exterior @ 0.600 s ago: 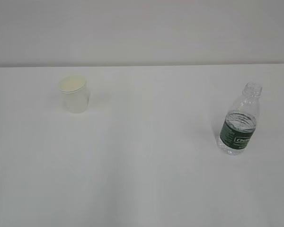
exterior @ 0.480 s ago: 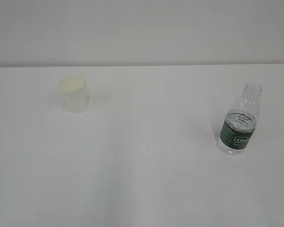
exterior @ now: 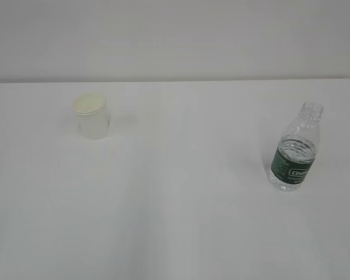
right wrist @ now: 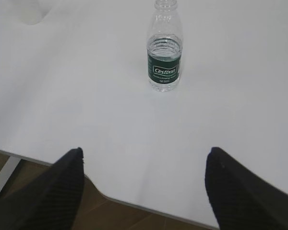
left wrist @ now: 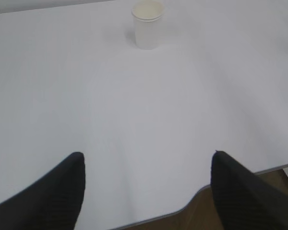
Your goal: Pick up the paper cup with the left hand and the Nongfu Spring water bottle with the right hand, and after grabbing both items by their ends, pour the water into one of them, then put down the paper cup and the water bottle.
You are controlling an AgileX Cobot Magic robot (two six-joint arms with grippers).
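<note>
The cup (exterior: 92,116) stands upright in the upper left of the outside view, on the white table (exterior: 175,221). It looks light and thin, so a hard squeeze could crush it; hold its side gently, low down. The bottle (exterior: 294,149) stands at the right, with no cap and part full of water (exterior: 296,150). It looks slippery and soft, so grip the green band. The left gripper (left wrist: 146,191) and right gripper (right wrist: 143,189) are both wide open, holding nothing, far from both.
</note>
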